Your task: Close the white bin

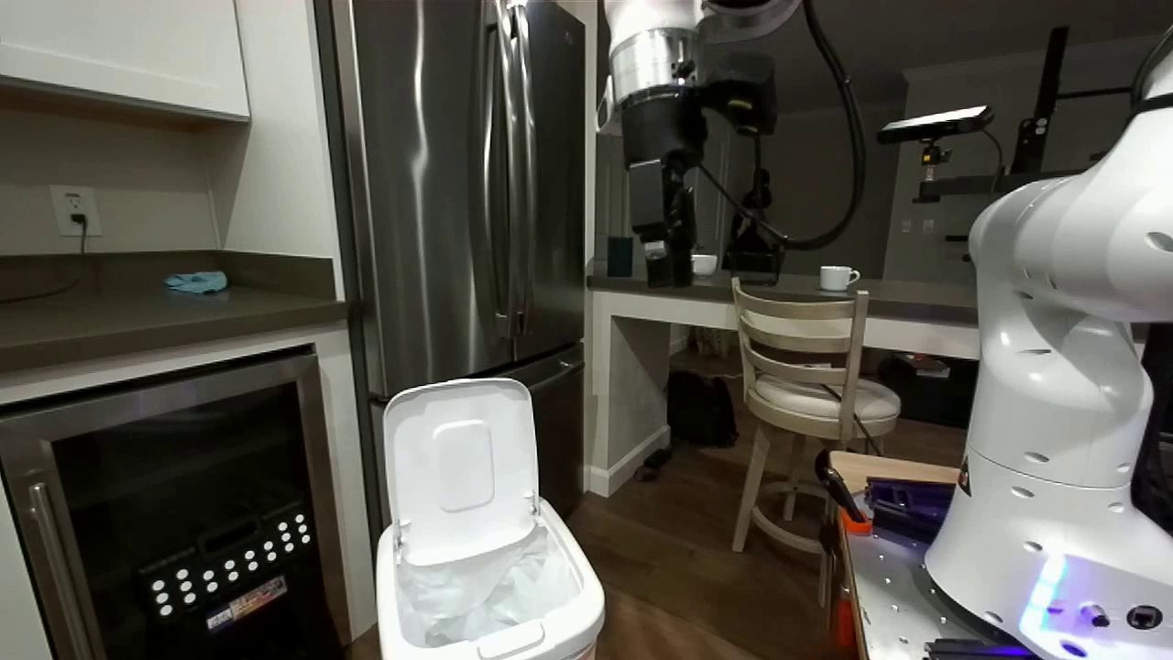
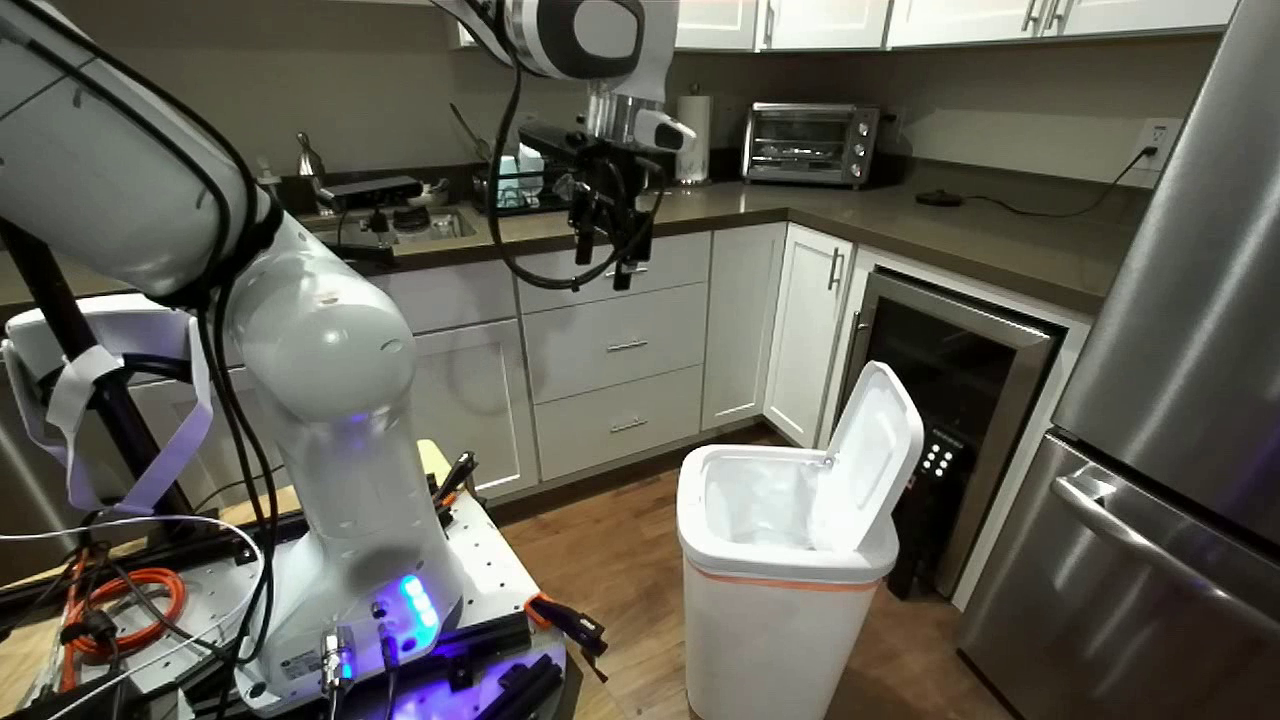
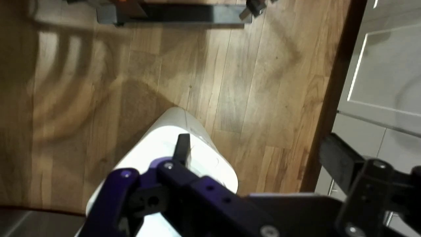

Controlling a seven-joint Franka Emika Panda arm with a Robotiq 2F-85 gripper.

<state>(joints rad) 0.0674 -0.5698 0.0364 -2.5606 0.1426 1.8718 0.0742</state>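
Note:
The white bin stands on the floor, upright, with its rim in an exterior view (image 1: 570, 612) and its body in an exterior view (image 2: 775, 640). Its hinged lid (image 1: 463, 467) is raised and leans a little back past upright; the lid also shows in an exterior view (image 2: 878, 455). A clear liner bag (image 1: 499, 596) shows inside the bin. In the wrist view the bin (image 3: 210, 156) is overexposed and partly hidden behind a gripper finger. My gripper (image 3: 258, 141) is open and empty, its fingers wide apart. It hangs high above the floor, clear of the bin, in both exterior views (image 1: 669, 266) (image 2: 605, 265).
A steel fridge (image 1: 440, 183) and a glass-door wine cooler (image 1: 183, 495) stand behind the bin. A chair (image 1: 806, 385) stands by a desk. White drawers (image 2: 620, 345) and a counter (image 2: 830, 205) run along the wall. The robot's mounting table (image 2: 500, 560) has black clamps.

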